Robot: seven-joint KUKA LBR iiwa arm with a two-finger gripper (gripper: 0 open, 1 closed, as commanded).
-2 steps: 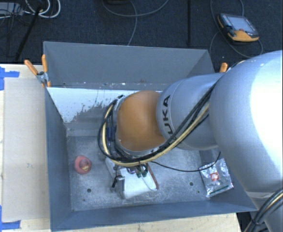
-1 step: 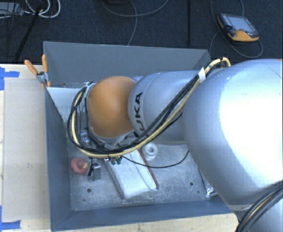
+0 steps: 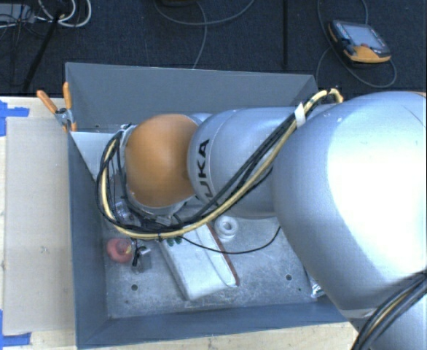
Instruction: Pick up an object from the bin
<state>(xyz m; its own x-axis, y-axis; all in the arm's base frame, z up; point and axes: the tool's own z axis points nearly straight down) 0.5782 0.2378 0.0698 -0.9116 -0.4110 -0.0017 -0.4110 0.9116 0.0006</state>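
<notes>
Red and round, a ball (image 3: 117, 249) lay near the white slab (image 3: 199, 274), to its left, with the pincer (image 3: 138, 257) low between them. Whether the pincer was open or closed could not be told. A white ring (image 3: 228, 228) sat just behind the slab.

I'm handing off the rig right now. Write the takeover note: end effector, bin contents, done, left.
End effector: low at the left of the bin, beside a small pinkish-red round thing; open or shut cannot be told.
Also on the floor: a white flat slab and a white ring-shaped cap.
Done: arm is down in the bin.
Left: grasp one thing and lift it out.
</notes>
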